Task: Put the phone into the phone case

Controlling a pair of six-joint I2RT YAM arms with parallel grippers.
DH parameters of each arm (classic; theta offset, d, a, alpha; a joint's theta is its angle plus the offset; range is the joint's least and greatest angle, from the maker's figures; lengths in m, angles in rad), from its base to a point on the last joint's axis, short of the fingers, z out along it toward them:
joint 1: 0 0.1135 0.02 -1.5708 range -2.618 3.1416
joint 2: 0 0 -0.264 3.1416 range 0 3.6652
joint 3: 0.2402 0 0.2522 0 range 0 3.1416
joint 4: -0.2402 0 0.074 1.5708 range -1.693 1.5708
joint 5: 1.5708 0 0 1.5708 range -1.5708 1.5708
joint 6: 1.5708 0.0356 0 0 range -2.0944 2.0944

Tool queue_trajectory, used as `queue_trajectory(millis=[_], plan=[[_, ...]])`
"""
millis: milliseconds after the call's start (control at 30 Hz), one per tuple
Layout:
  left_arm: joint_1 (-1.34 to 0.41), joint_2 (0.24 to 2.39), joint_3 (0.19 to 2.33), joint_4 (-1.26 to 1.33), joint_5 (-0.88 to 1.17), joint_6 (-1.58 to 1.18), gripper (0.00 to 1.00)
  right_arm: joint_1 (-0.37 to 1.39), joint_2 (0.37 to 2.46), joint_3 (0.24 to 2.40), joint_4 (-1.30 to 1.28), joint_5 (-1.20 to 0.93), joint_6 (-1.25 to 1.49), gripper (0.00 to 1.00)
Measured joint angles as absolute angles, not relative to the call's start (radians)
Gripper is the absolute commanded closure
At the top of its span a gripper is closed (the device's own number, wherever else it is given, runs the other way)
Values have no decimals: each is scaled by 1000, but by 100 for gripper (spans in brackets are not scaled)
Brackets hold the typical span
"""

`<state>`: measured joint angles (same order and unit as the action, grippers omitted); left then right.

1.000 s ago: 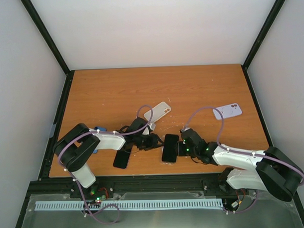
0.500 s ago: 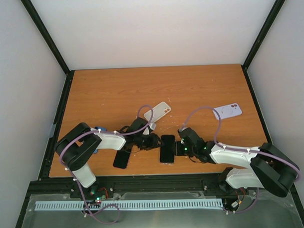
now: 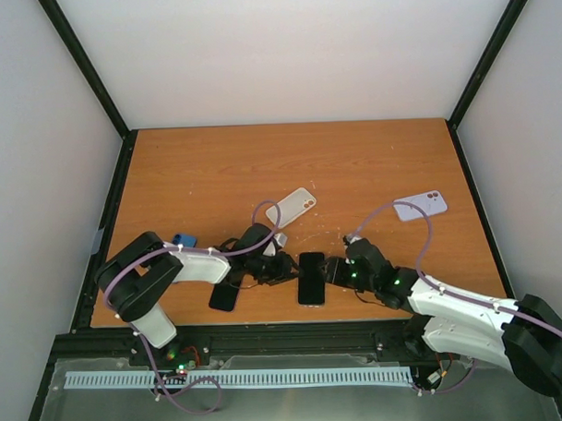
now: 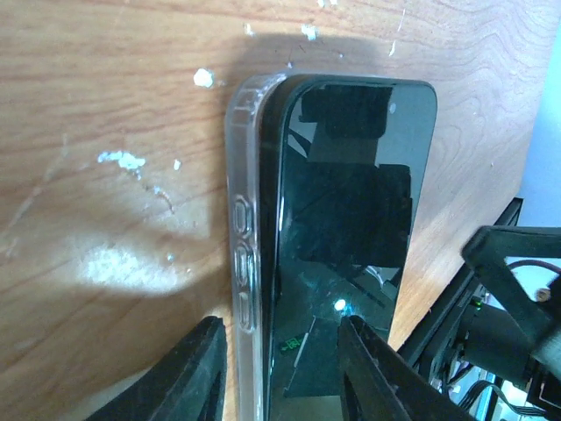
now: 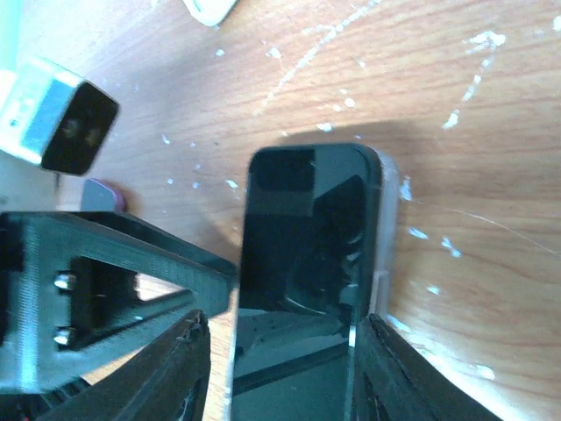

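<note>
Here, scuffed wooden table (image 3: 215,167), white walls (image 3: 284,44)

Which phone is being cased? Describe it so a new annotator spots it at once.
On the wooden table, look near the near edge, where the left gripper and the right gripper almost meet. The phone lies flat, screen up, between them. Unlike the other dark phone beside the left arm, it has a clear case hugging one long side.

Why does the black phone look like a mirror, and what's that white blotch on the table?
Left wrist view: the glossy black phone reflects dark shapes; light glare whitens the orange wooden table. Right wrist view: same shiny reflections.
</note>
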<state>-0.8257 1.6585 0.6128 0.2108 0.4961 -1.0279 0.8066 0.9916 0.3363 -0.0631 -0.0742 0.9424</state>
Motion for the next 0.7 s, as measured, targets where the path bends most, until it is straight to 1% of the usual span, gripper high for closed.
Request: queue_trajectory(millis=[200, 367, 567, 700], plan=[[-826, 1638, 599, 209, 490, -1037, 64, 807, 974, 266, -64, -75, 983, 48], [-826, 1638, 582, 220, 492, -1038, 64, 807, 1005, 254, -30, -97, 1011, 43], [-826, 1638, 556, 268, 504, -1042, 66, 807, 1081, 237, 62, -124, 1041, 42], [-826, 1639, 543, 292, 509, -1048, 69, 807, 1123, 238, 127, -144, 1056, 43]])
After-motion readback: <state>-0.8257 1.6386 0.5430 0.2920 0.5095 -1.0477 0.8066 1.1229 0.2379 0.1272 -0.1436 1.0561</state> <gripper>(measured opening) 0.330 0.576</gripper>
